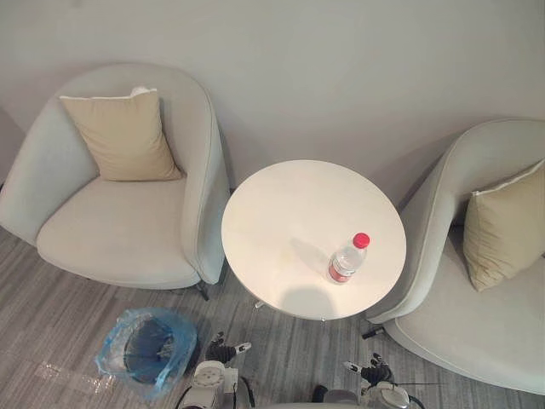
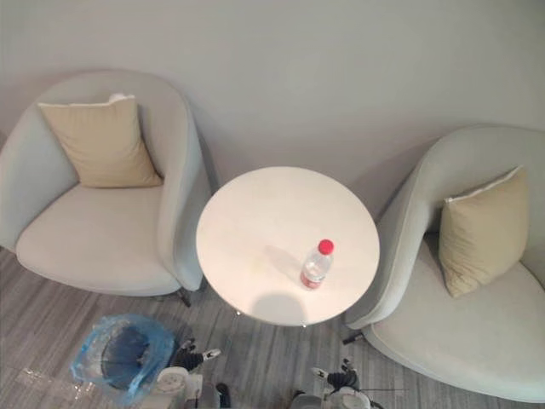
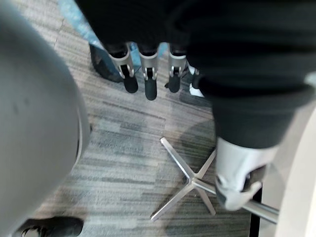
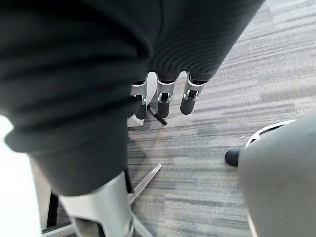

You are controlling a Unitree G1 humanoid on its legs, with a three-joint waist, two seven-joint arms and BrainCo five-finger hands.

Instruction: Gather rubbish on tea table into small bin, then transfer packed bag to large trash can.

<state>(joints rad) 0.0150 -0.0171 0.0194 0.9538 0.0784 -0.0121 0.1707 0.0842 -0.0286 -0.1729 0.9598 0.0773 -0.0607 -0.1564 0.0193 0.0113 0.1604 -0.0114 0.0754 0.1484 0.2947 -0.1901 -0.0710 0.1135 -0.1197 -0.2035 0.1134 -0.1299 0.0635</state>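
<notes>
The plastic water bottle (image 1: 347, 259) stood upright, long axis vertical, toward the 4 o'clock side of the round tea table (image 1: 289, 213). Both hands hung below the table's near edge, fingers loosely straight and empty. The bottle lay at about 12 o'clock from the right hand (image 1: 372, 371), the nearer one, and 2 o'clock from the left hand (image 1: 223, 348), with the blue-bagged small bin (image 1: 174, 332) at that hand's 9 o'clock.

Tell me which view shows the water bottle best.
The left eye view: the bottle stands whole and upright, red cap on, near the right edge of the round table. The right eye view shows much the same. Both wrist views look beneath the table at its metal base and the floor.
</notes>
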